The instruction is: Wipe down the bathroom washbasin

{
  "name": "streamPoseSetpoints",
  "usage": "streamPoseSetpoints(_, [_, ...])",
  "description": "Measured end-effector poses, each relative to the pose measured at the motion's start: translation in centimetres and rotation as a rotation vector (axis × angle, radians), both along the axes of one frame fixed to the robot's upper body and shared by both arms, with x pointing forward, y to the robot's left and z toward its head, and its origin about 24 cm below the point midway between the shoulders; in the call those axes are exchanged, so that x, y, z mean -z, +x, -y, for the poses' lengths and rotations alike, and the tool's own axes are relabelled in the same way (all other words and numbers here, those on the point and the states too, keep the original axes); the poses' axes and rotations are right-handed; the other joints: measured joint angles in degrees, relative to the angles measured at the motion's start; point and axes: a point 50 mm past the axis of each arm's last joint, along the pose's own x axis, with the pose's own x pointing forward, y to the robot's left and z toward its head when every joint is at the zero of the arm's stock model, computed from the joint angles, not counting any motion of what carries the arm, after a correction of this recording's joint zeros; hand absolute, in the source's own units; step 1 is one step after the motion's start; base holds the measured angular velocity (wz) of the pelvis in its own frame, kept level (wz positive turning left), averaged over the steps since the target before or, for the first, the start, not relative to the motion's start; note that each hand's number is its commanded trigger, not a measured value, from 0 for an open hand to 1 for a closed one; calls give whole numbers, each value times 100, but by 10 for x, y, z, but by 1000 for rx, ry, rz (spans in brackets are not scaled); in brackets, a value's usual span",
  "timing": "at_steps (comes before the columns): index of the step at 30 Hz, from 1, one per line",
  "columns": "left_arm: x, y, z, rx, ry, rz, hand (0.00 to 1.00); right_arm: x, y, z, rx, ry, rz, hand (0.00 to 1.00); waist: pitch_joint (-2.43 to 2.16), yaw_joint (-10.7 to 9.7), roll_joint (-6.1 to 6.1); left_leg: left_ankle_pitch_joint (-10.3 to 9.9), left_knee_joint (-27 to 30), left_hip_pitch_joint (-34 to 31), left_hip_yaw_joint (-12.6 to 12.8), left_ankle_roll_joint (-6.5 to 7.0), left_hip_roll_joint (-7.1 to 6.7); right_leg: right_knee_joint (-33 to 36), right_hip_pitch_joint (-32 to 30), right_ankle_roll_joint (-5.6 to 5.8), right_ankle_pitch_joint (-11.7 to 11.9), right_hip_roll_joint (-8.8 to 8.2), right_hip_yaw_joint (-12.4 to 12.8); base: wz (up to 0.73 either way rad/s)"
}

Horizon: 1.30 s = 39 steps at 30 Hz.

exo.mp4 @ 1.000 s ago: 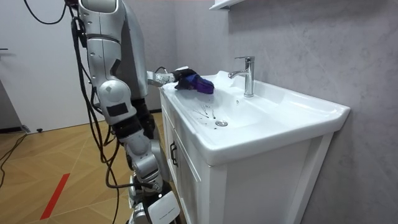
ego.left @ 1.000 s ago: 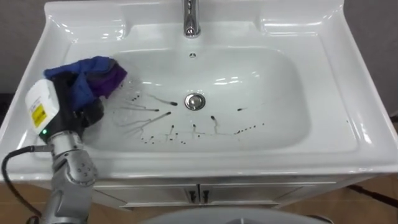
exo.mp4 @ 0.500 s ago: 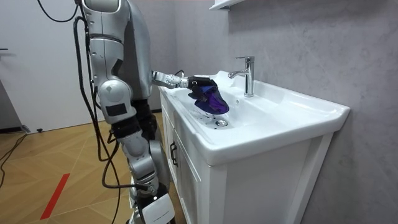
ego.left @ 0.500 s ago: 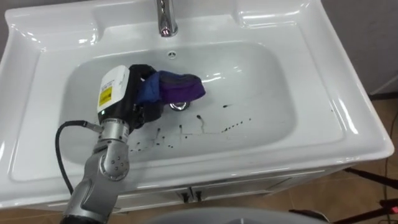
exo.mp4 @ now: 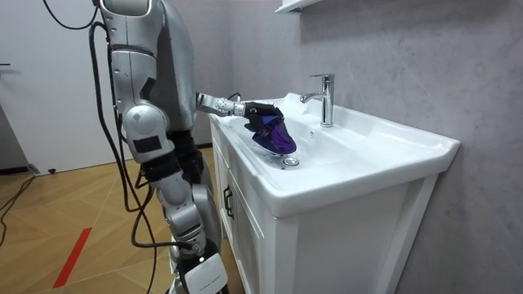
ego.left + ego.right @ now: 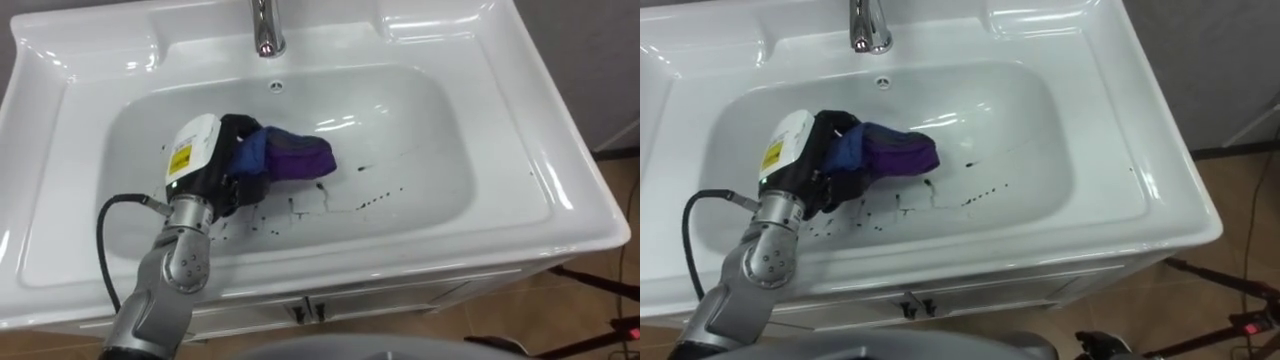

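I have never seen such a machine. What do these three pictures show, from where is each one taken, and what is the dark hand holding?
This is a humanoid robot standing at a white washbasin. Two pictures come from the twin cameras in its head, looking down. The third comes from a camera standing in the room. The robot's left hand reaches into the bowl, its fingers curled round a blue and purple cloth. Dark specks lie on the bowl's bottom. A metal faucet stands at the back.

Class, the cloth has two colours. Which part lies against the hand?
On the cloth, the blue part sits in the left hand; the purple part spreads away over the basin.
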Motion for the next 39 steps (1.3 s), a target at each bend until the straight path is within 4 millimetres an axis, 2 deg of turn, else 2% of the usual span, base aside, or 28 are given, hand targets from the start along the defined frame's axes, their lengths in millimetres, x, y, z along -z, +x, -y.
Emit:
streamPoseSetpoints(7, [3, 0, -2, 13, 20, -47, 100, 0, -1, -1, 6, 11, -5, 0, -3, -2, 3, 0, 4, -1, 9, 0, -2, -15, -21, 0, 1, -8, 13, 0])
streamPoseSetpoints(14, [-6, 5, 1, 47, 26, -38, 100, 0, -1, -1, 6, 11, -6, 0, -3, -26, 3, 0, 15, -1, 14, 0, 7, 13, -15, -8, 8, -9, 18, 0])
streamPoseSetpoints(17, [-6, 5, 3, 72, 55, -52, 100, 1, -2, -1, 6, 11, -9, 0, 1, -30, -3, 0, 16, -1, 19, 0, 13, 12, -15, -10, 9, -1, 36, 0])
streamPoseSetpoints(18, [-6, 5, 3, 79, 63, -62, 100, 1, -2, -1, 5, 11, -9, 0, 17, -57, -28, 0, 14, 0, 19, 0, 14, 13, -14, -10, 9, -2, 35, 0])
streamPoseSetpoints(21, [-4, 4, 6, 93, 62, -79, 100, 1, 1, -2, -7, 13, -5, 0, 25, -140, -40, 0, 6, -7, 19, 0, 14, 4, -11, -10, 9, -2, 25, 0])
streamPoseSetpoints(27, [-3, 7, 33, 227, 44, -119, 100, 1, 5, -4, -32, 6, 0, 0, 42, -227, -70, 0, -2, -9, 19, 0, 7, -8, -18, -8, 8, -7, 40, 0])
streamPoseSetpoints(31, [-4, 9, 36, 256, 41, -138, 100, 1, 7, -4, -36, 5, 1, 0, 42, -307, -70, 0, 2, -10, 18, 0, 13, -9, -21, -8, 8, 2, 50, 0])
streamPoseSetpoints(34, [-12, 17, 43, 317, 59, -138, 100, 2, 6, -5, -60, 5, -24, 0, 30, -315, -48, 0, 5, -15, 18, 0, 13, -4, -27, -9, 8, 0, 49, 0])
streamPoseSetpoints(36, [-24, 25, 51, 367, 60, -105, 100, 2, 8, -6, -69, 6, -25, 0, 35, -332, -54, 0, 6, -21, 16, 0, 9, 1, -35, -9, 8, -6, 49, 0])
streamPoseSetpoints(39, [-33, 33, 59, 404, 59, -78, 100, 2, 8, -5, -65, -4, -37, 0, 37, -342, -56, 0, 5, -4, 70, 0, 12, 6, -29, -8, 9, -4, 71, -4])
